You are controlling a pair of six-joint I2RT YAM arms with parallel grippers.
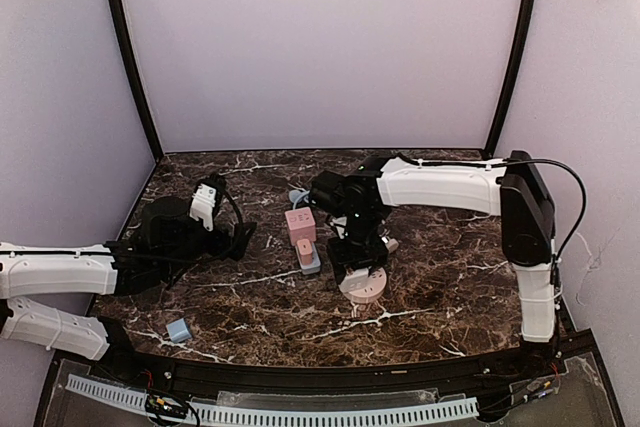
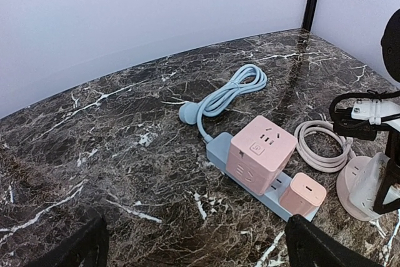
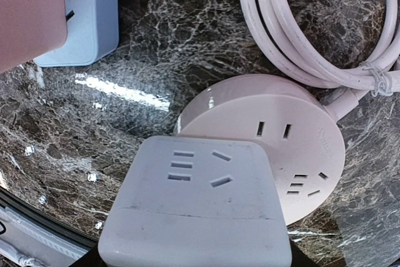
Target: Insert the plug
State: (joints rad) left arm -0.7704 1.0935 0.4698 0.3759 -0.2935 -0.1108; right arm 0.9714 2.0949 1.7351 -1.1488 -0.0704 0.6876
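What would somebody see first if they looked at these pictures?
The bright pink cube pops out first, sitting on a pale blue power strip in the middle of the dark marble table. Just to its right, the right gripper holds a white adapter over a round pink socket.

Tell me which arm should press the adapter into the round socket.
Right. The right gripper holds the white adapter over the round pink socket. The left gripper is open and empty, off to the left of the blue power strip, well away from both.
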